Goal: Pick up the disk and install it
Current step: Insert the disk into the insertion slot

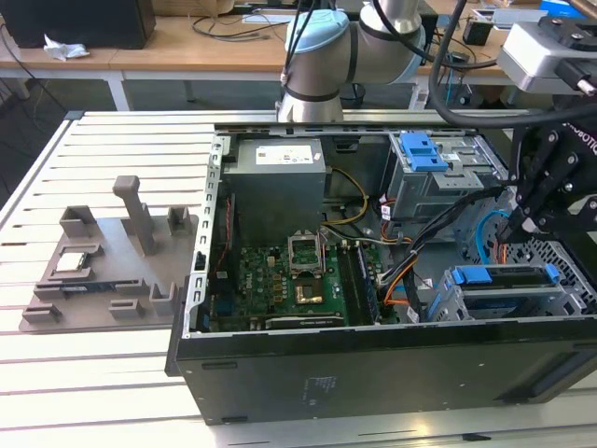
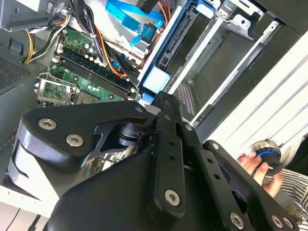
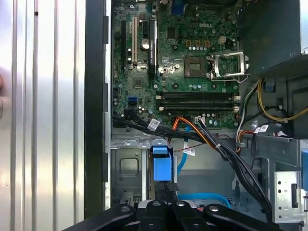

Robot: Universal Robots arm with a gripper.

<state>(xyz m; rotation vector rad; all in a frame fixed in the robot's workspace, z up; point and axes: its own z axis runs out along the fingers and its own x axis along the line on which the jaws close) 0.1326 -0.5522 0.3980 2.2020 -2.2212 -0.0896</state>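
Note:
The disk point(image 1: 504, 278) stands on edge in the grey drive cage at the case's front corner, on the exterior view's right, with its blue carrier rail facing up. Both wrist views show that rail; its pale blue end tab point(image 3: 161, 168) lies just ahead of my fingertips. My gripper point(image 1: 516, 222) hovers over the cage, shut, with nothing visible between the fingers. In the second wrist view the gripper point(image 2: 161, 98) ends right beside the disk's rail point(image 2: 166, 48). Whether the gripper point(image 3: 166, 188) touches the tab I cannot tell.
The open computer case holds a green motherboard point(image 1: 280, 280), a grey power-supply box point(image 1: 278, 173), a second cage with a blue latch point(image 1: 424, 149) and cable bundles point(image 3: 192, 134) near the disk bay. A grey fixture point(image 1: 103, 261) lies on the slatted table. A person's hand point(image 2: 252, 163) holds a knob.

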